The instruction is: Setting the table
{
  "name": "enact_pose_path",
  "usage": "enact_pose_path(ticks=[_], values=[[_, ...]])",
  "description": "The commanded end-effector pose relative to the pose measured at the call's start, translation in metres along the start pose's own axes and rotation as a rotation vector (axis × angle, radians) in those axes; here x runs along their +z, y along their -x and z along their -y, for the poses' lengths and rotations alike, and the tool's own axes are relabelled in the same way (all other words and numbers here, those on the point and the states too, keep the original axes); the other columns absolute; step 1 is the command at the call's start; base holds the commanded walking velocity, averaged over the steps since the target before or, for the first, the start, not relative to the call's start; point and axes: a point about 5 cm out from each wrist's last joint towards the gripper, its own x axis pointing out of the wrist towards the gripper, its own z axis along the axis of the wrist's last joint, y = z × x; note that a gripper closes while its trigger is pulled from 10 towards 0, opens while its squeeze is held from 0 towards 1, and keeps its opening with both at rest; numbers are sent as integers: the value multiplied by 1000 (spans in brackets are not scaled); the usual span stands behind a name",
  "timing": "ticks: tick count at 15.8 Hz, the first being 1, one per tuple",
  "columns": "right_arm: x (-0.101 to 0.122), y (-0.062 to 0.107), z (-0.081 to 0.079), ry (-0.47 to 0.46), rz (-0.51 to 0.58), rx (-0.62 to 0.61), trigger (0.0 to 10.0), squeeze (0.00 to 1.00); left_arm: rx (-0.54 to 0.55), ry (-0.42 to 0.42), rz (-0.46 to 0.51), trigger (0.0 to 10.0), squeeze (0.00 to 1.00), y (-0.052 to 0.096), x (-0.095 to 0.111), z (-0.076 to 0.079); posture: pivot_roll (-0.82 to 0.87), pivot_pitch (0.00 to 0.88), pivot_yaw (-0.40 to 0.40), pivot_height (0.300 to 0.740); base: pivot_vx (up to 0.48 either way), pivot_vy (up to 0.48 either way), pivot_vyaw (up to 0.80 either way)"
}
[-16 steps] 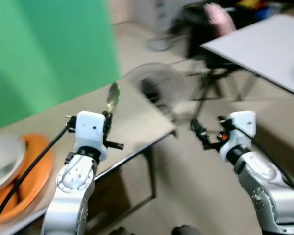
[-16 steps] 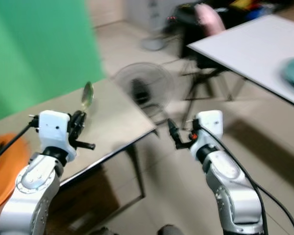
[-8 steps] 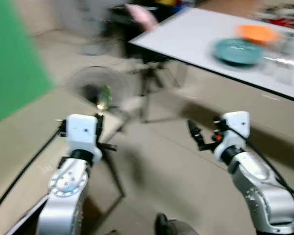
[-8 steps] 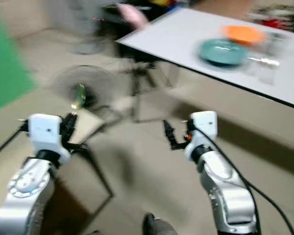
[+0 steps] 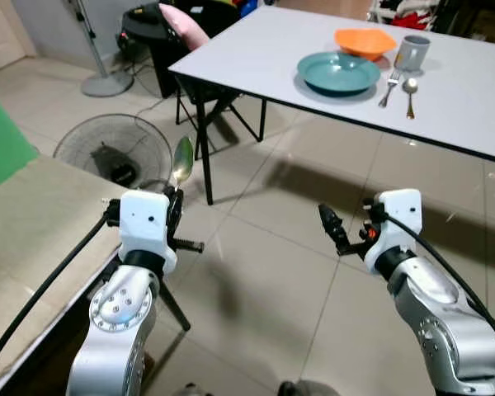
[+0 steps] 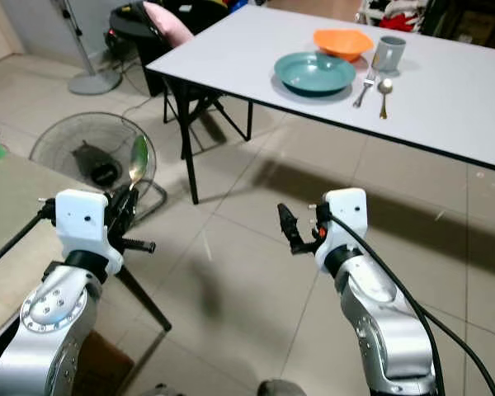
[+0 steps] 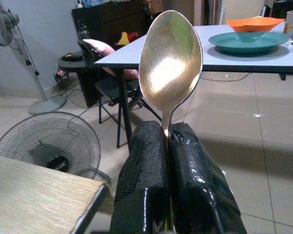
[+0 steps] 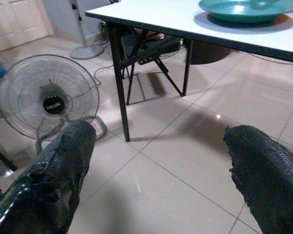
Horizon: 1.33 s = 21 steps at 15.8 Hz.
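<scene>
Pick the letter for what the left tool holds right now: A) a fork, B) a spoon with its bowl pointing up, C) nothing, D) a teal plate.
B: the left tool is shut on the handle of a spoon, whose bowl stands above the fingertips.

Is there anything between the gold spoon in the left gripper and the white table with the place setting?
Nothing visible blocks the way. The left gripper holds the gold metal spoon upright, and open tiled floor lies between it and the white table. A floor fan stands off to the left.
</scene>
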Motion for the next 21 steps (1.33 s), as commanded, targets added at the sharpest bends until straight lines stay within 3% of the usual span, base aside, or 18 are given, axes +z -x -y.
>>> enact_pose_path(ticks=[1,4,11,21], values=[[4,0,-2,10,18,-1,10000,0,-10,5,9,10000,0,-1,2,1,-73,68,42,740,319,0,0],[5,-1,-1,6,12,1,10000,0,-19,11,11,10000,0,-1,1,2,-73,71,40,740,340,0,0],[5,1,0,-13,18,-12,10000,0,-60,16,4,10000,0,-2,-2,9,-89,68,54,740,377,0,-800],[9,0,4,-5,28,-16,10000,0,-53,9,-12,10000,0,-1,-10,6,-103,51,49,740,393,0,-800]])
